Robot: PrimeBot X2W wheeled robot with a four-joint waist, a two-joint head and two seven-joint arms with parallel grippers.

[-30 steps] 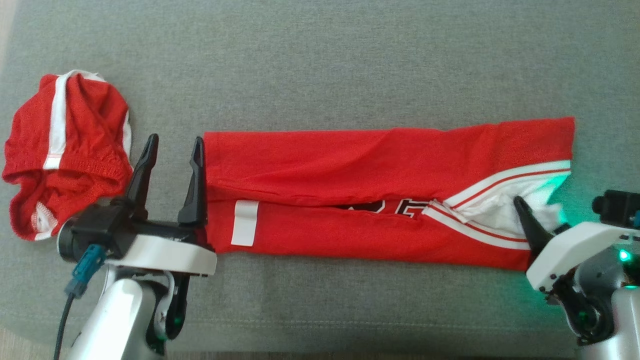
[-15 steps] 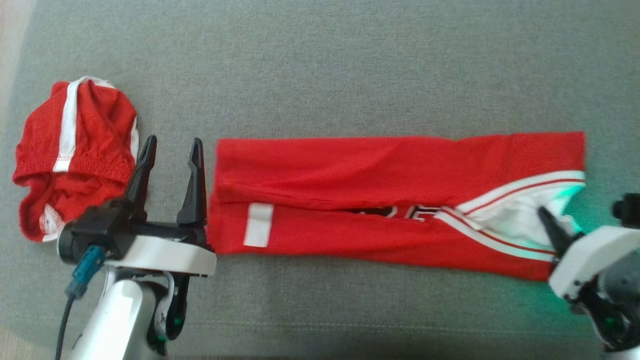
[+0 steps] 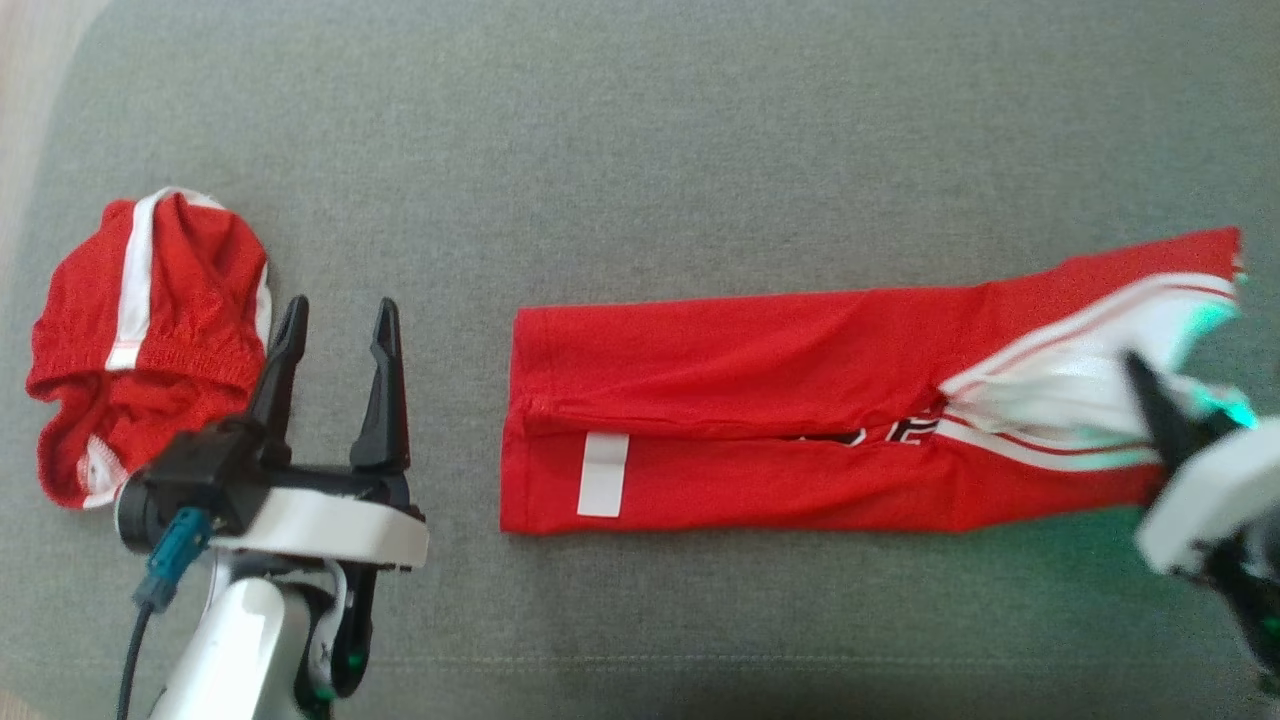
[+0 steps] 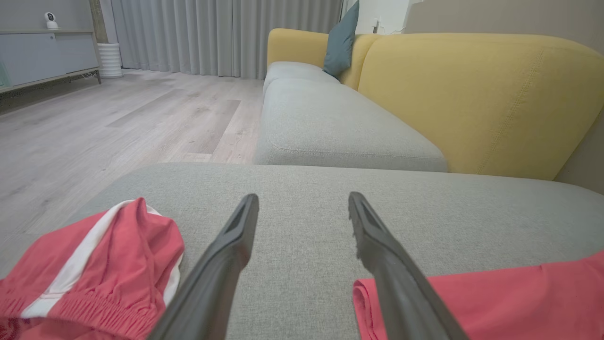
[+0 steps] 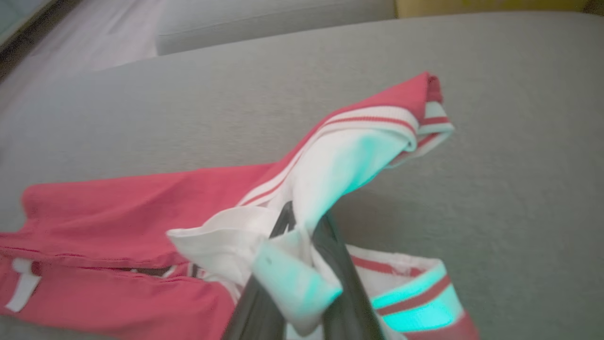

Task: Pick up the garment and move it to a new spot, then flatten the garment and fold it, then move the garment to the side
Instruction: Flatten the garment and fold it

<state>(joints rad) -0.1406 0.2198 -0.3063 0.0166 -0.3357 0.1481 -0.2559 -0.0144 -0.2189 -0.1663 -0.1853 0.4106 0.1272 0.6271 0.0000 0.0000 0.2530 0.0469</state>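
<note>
The garment [image 3: 750,400], a red jersey with white striped trim, lies folded into a long strip across the grey cushion [image 3: 640,150]. My right gripper [image 3: 1140,375] is shut on its white trimmed end at the far right, which is bunched and raised off the cushion. In the right wrist view the white cloth wraps around the closed right gripper [image 5: 302,215], and the garment [image 5: 141,203] trails away to the left. My left gripper [image 3: 340,305] stands open and holds nothing, a clear gap left of the strip's left edge. The left wrist view shows the left gripper [image 4: 303,196] with the garment [image 4: 495,302] at lower right.
A crumpled pair of red shorts [image 3: 150,320] with white stripes lies just left of my left gripper, shorts [image 4: 94,264] at lower left. Beyond the cushion are a grey sofa seat [image 4: 330,123], its yellow back [image 4: 472,94], and wood floor [image 4: 118,123] to the left.
My right gripper closed on the white trimmed end and pulled the garment rightwards, so its left edge left my left gripper. The trimmed end lifted. The head view shifted slightly.
</note>
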